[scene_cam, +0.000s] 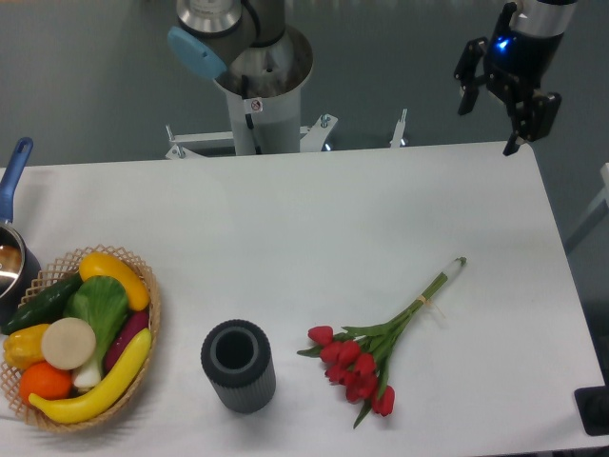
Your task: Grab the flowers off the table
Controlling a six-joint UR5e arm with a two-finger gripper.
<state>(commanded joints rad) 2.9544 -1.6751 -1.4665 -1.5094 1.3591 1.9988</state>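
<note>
Nearest us: the flowers (366,354) lie flat near the counter's (314,209) front edge, red heads forward, pale stem ends pointing back right.
Beside them: we see a dark cylindrical holder (238,366), then a produce basket (78,341).
Gripper: the gripper (495,103) hangs open and empty above the counter's far right corner.
Progress: we judge nothing done; approach, grasp and lift remain.
Relation: flowers well apart from it, forward and leftward.

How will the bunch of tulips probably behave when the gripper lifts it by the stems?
The flowers look light, with thin stems, so the red heads may droop. The tie around the stems should probably keep them together. Lying flat, they seem unlikely to roll.
</note>
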